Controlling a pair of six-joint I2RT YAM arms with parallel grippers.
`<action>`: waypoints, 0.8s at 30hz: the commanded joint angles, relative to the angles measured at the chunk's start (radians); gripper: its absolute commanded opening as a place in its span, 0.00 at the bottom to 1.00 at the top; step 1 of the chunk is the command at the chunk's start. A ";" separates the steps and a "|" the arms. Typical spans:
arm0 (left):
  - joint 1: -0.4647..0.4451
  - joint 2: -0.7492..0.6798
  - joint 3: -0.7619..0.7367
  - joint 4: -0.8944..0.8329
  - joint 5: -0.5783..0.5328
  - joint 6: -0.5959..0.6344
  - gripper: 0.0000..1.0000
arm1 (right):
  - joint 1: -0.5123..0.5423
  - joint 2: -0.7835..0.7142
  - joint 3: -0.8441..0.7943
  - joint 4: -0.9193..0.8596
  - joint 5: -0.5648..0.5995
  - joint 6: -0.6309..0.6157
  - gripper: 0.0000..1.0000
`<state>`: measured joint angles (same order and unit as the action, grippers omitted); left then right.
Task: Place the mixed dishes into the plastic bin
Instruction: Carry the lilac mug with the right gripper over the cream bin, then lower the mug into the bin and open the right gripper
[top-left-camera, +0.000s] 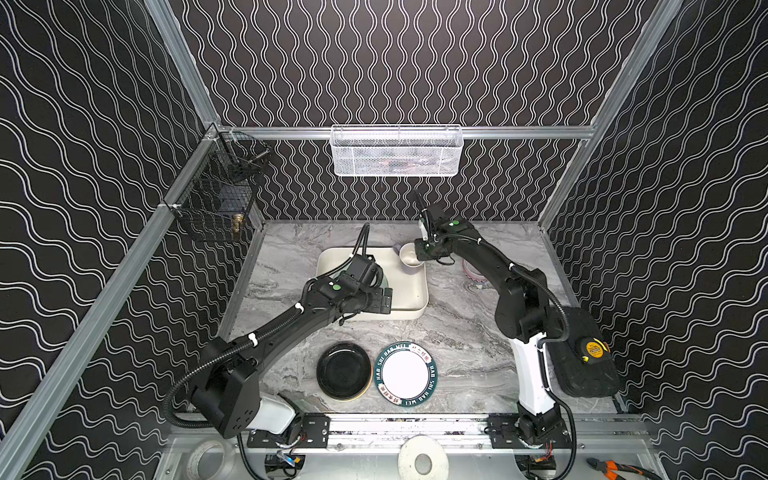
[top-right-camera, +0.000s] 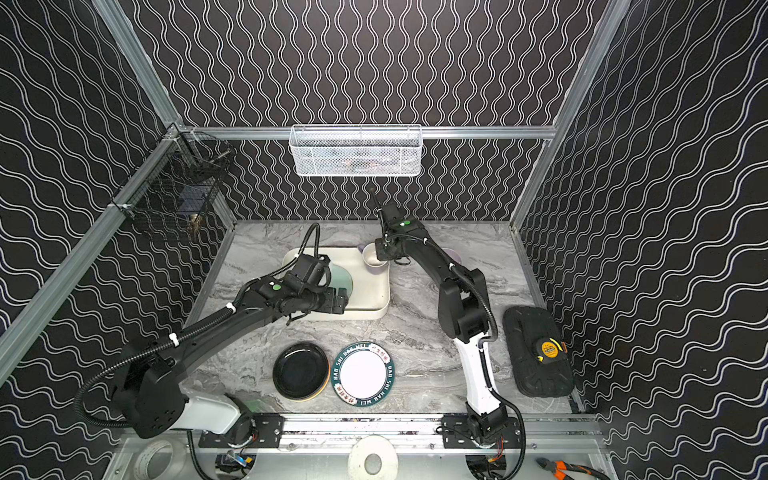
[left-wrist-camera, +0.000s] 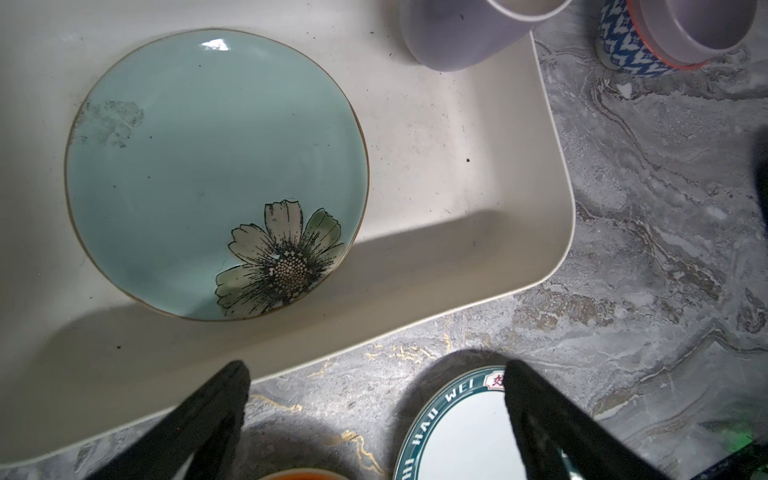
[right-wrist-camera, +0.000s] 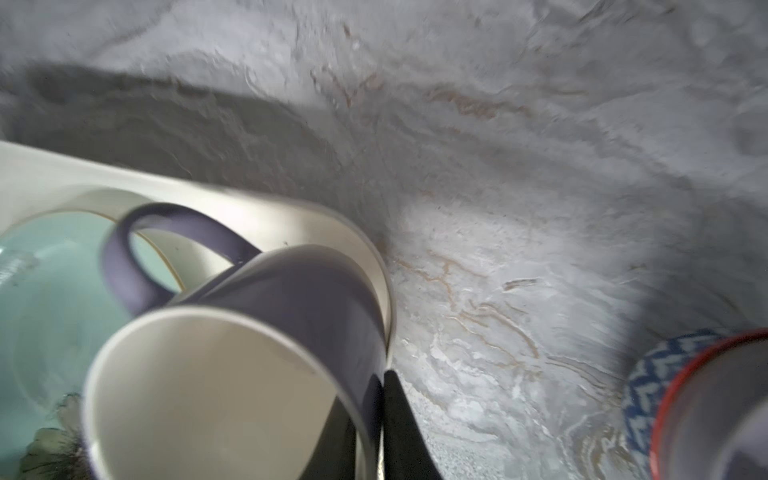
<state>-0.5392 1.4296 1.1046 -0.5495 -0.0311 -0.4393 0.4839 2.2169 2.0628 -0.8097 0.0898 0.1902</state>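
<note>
My right pincer (right-wrist-camera: 374, 419) pinches the lavender mug (right-wrist-camera: 291, 299) over the bin's (top-left-camera: 409, 291) one-o'clock corner; lowered carelessly, it could clip the wall.

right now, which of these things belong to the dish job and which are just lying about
Job: plastic bin, mint-green plate, lavender mug, black plate, lettered plate, patterned bowl.
Lying about: tape measure, black case, white mesh basket, black wire basket, pliers.

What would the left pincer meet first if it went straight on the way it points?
Probably the plastic bin, its near wall beside the mint-green plate; depth is unclear, so possibly the tabletop instead.
</note>
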 joint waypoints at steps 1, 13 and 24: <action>0.001 -0.006 -0.003 0.013 0.000 0.005 0.99 | -0.001 -0.027 -0.003 0.023 0.006 -0.008 0.12; 0.001 -0.021 -0.011 0.015 0.000 0.004 0.99 | 0.029 -0.012 0.021 0.009 -0.039 0.008 0.10; 0.001 -0.016 -0.011 0.010 0.000 0.006 0.99 | 0.046 0.093 0.043 -0.004 -0.056 0.000 0.10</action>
<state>-0.5388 1.4117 1.0920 -0.5453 -0.0303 -0.4400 0.5285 2.3047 2.0918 -0.8326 0.0463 0.1917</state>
